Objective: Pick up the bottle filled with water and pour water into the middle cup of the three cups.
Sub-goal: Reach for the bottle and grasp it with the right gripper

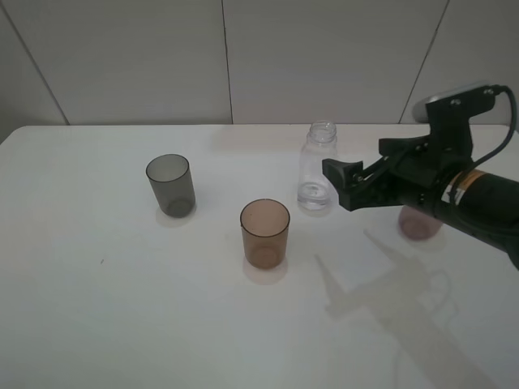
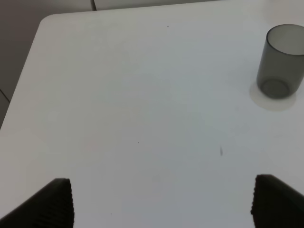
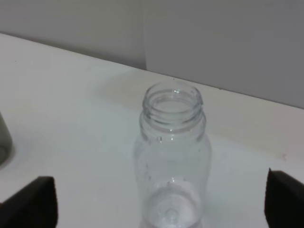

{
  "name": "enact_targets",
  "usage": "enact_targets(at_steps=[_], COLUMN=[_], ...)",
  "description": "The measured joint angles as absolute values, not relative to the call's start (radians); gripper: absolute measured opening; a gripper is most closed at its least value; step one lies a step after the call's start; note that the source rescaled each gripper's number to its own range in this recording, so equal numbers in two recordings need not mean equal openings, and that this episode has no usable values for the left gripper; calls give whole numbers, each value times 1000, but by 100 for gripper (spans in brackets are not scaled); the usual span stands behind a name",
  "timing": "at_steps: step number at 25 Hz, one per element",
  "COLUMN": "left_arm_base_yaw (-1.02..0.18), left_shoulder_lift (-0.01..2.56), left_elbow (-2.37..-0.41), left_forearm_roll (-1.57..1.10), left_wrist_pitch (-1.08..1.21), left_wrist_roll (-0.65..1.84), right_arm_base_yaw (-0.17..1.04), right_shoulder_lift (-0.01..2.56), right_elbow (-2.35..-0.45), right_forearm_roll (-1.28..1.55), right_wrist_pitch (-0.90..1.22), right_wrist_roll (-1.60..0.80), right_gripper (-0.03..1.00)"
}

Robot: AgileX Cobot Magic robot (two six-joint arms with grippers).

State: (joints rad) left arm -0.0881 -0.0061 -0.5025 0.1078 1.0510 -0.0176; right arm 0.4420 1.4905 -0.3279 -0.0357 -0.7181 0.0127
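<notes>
The amber-brown middle cup (image 1: 264,233) is seen nearest on the white table (image 1: 122,324); the bottle (image 1: 317,166) behind it is not yet grasped.

A risk is judged here: the uncapped bottle looks light, so it could be tipped by one finger if the approach is off-centre, and water would be spilled. The right gripper (image 1: 335,186) is opened wide just beside the bottle. Nothing is held, and contact cannot be told. The mauve-purple cup (image 1: 419,223) is partly hidden behind the arm. Farther left, the smoky grey cup (image 1: 171,185) stands upright. The left gripper (image 2: 161,202) is opened wide, empty.
</notes>
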Motion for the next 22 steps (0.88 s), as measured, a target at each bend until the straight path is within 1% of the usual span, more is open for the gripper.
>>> enact_targets(at_steps=[2,8,22], left_arm_base_yaw=[-88,-88,-88], left_shoulder_lift=[-6,-6,-6], left_elbow=[-503,-503,-503], left_forearm_roll=[108,108,108], left_wrist_pitch=[1051,1051,1051], left_wrist_roll=[-18,-18,-18], right_arm_base_yaw=[442,442,442], right_shoulder_lift=[1570,1686,1877], right_elbow=[-329,-335,-495], right_forearm_roll=[-36,-36,-29], right_wrist_pitch=[-770,-882,-864], right_wrist_roll=[14,15,10], right_gripper=[95,95,95])
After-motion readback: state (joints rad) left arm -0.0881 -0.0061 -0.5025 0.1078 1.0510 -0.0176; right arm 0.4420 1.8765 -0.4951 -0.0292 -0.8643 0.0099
